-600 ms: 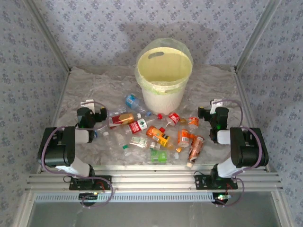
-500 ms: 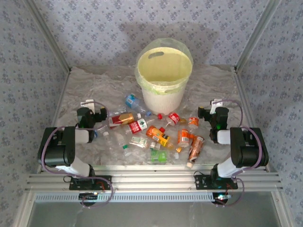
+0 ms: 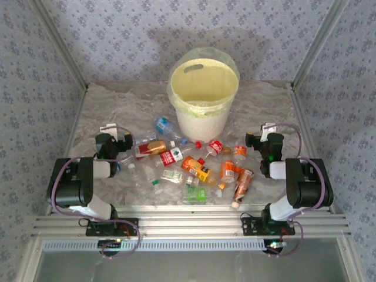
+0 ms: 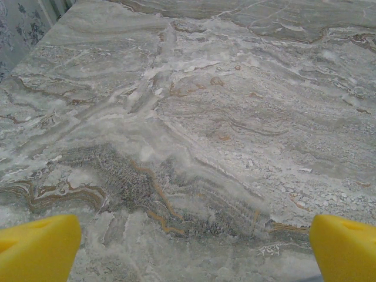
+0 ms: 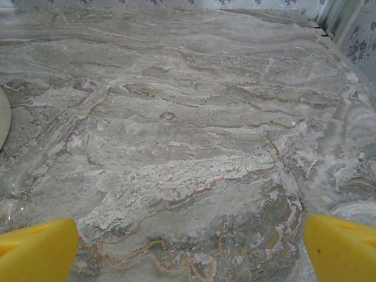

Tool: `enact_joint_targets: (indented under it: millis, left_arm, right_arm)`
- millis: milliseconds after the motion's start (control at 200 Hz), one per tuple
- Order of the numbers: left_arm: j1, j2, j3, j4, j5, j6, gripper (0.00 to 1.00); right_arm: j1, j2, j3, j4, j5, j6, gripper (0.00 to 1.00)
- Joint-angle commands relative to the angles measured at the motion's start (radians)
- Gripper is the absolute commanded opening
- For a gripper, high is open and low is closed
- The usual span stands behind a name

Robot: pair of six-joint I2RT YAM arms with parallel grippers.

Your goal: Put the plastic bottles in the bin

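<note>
Left black-and-white robot arm (image 3: 75, 183) is folded, elbow pulled back, forearm pointing forward and slightly inward. Black two-finger left gripper (image 3: 114, 143) sits low, jaws spread wide, nothing between them. In the left wrist view, the yellow left fingertips (image 4: 36, 248) show at the two bottom corners, far apart. Right black-and-white robot arm (image 3: 302, 183) mirrors that pose. Black two-finger right gripper (image 3: 264, 143) is also low, jaws wide, holding nothing. The yellow right fingertips (image 5: 36, 249) sit at the bottom corners of the right wrist view.
</note>
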Motion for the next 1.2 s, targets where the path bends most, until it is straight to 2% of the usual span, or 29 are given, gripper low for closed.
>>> enact_joint_targets:
  millis: [0,490,600,725,800,959,1134,1194]
  left_arm:
    - [0.0,-0.004,0.018,0.009,0.01,-0.003,1.0]
    - [0.0,-0.009,0.024,-0.005,0.013,-0.002,1.0]
    - [0.0,-0.045,0.037,-0.055,0.01,-0.005,1.0]
    - [-0.001,-0.133,0.076,-0.2,-0.013,-0.009,1.0]
    - [-0.018,-0.181,0.142,-0.343,-0.046,-0.011,1.0]
    - [-0.072,-0.27,0.249,-0.519,-0.043,-0.114,1.0]
    - [-0.189,-0.358,0.418,-0.804,0.014,-0.211,1.0]
    - [-0.23,-0.38,0.467,-0.887,0.053,-0.247,1.0]
  right_arm:
    - [0.003,0.005,0.011,-0.005,0.016,0.016,1.0]
    - [0.004,0.003,0.008,0.001,0.015,0.016,1.0]
    - [0.003,-0.044,0.028,-0.065,0.029,0.022,1.0]
    - [0.004,-0.124,0.062,-0.191,0.056,0.029,1.0]
    - [0.006,-0.197,0.113,-0.339,0.078,0.052,1.0]
    - [0.013,-0.352,0.229,-0.624,0.078,0.119,1.0]
    - [0.03,-0.488,0.347,-0.974,0.118,0.322,1.0]
    - [0.056,-0.519,0.385,-1.115,0.18,0.408,1.0]
